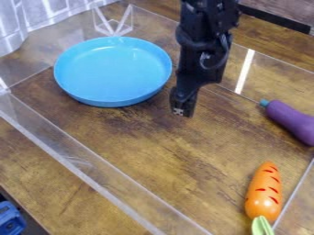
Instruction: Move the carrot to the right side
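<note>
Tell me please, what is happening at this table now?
A dark robot gripper hangs over the wooden table, beside the blue plate, and holds nothing that I can see. The carrot lies apart from it, near the picture's lower right corner, with the purple eggplant farther up.

Eggplant [288,120]: far end cropped, right edge | right of blue plate [113,72]: arm [208,14] top cut off | tool [185,103] tips: too small to read

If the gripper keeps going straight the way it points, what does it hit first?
Likely the bare wooden table just below the gripper, right of the blue bowl in the picture. Height is hard to judge from one view.
</note>
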